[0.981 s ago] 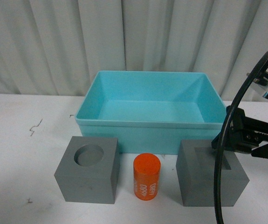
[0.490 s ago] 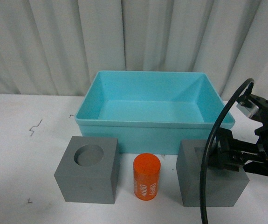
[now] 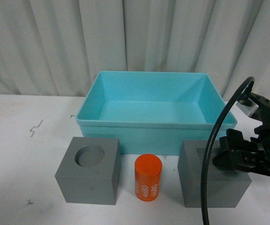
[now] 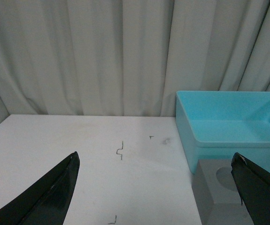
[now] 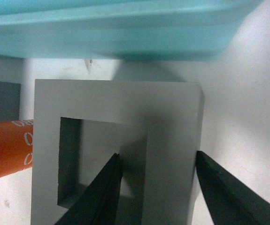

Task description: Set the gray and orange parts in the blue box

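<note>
Right gripper spread, not clamped | one finger inside recess of square-recess gray cube, other outside its wall | left gripper spread wide.

I saw the round-recess gray cube at left, the square-recess gray cube at right, both just before the empty blue box; the orange cylinder stood upright between them.

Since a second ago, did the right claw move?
Yes. The right gripper dropped lower, down onto the gray cube with the square recess.
</note>
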Controlling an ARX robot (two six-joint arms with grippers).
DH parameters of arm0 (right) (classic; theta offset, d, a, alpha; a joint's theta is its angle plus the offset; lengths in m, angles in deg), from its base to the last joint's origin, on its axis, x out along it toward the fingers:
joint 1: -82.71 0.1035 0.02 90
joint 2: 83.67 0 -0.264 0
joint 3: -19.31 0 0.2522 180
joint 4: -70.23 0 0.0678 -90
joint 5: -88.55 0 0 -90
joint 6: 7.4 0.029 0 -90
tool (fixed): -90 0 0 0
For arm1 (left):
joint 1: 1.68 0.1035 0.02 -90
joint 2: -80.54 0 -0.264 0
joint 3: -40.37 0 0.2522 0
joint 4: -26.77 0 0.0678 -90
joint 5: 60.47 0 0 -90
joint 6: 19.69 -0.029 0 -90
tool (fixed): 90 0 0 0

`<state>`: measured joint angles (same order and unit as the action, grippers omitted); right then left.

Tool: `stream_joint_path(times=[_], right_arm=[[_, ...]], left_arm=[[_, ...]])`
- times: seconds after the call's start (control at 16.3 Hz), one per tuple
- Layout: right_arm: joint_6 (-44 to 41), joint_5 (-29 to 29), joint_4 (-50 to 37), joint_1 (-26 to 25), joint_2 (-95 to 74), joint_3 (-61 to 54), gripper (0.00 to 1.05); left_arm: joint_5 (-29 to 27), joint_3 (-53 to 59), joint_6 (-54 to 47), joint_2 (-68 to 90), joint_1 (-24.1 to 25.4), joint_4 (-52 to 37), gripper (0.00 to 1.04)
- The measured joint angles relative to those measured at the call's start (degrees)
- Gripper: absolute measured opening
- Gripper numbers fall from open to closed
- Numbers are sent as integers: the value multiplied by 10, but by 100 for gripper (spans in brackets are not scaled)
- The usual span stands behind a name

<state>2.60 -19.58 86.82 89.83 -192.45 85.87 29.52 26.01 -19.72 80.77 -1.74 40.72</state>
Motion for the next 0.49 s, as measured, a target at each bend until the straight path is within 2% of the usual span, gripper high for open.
stream_joint_path(times=[0.12, 0.25, 0.49], right_arm=[[0, 5, 2, -1, 3, 1, 33], [-6, 15, 5, -1, 8, 2, 24], [-6, 35, 30, 1, 30, 2, 19]], left_arm=[[0, 0, 0, 0, 0, 0, 98], [0, 0, 0, 0, 0, 0, 98], [0, 0, 0, 0, 0, 0, 98]])
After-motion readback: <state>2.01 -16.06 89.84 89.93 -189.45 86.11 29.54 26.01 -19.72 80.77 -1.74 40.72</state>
